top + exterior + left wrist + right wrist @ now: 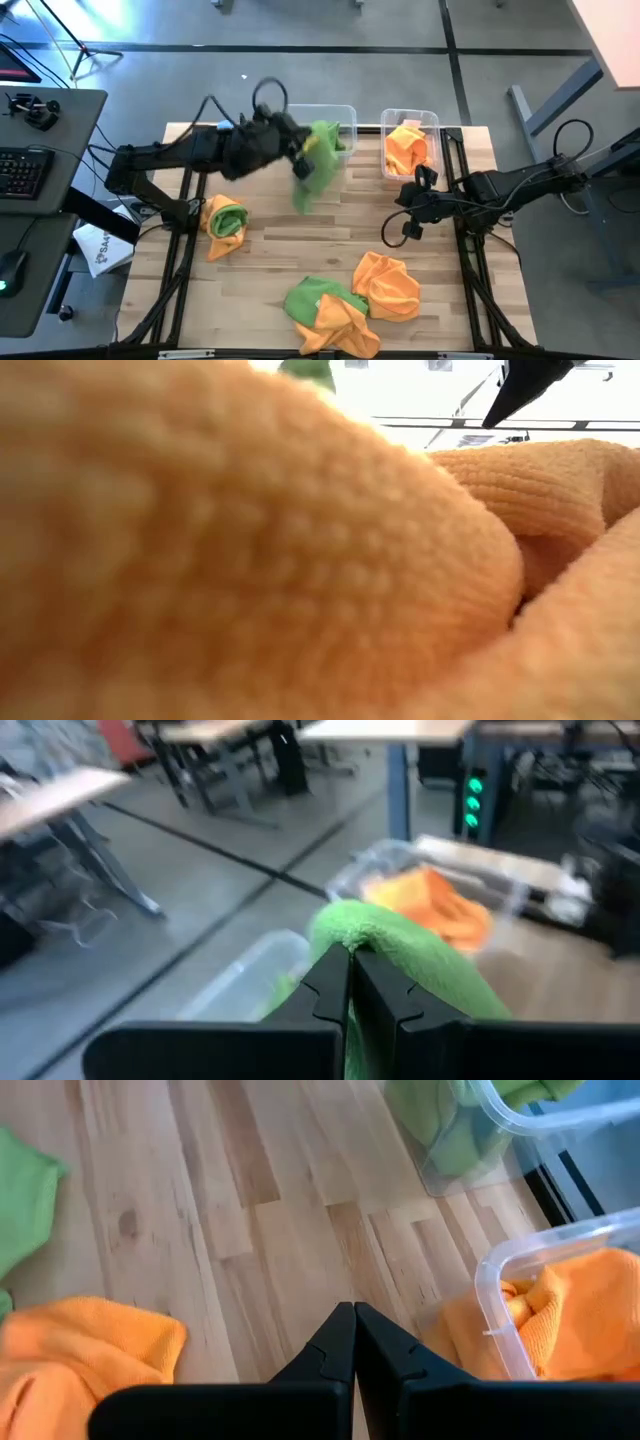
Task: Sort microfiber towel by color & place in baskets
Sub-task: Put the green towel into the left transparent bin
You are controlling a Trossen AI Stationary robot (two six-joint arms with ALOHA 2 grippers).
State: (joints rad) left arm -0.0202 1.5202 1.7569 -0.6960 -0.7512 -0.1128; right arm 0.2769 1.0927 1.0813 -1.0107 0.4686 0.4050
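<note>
Your left gripper (303,155) is clamped on a green towel (318,165), holding it in the air at the near edge of the wider basket (345,113); in the left wrist view the two fingers (330,982) press together with the green cloth (420,955) bunched between and over them. Your right gripper (408,222) hangs over bare wood with its fingers pressed together and nothing between them, just in front of the narrower basket (384,160).

Look at the table (270,250) first: a light wooden top carrying everything. At its far edge you have the two clear baskets side by side, the wider one on the left with green cloth in it, the narrower one on the right with an orange towel (405,148) inside; the right wrist view shows both tubs, green in one (440,1125) and orange in the other (560,1315).

Near the front edge you see a loose pile: an orange towel (390,285), a green towel (310,297) beside it, and another orange one (345,325) overlapping the green. Toward the left side sits a smaller bundle, orange (215,240) wrapped around green (230,222).

Your low view is almost wholly filled by orange cloth (250,560) close against the lens.
</note>
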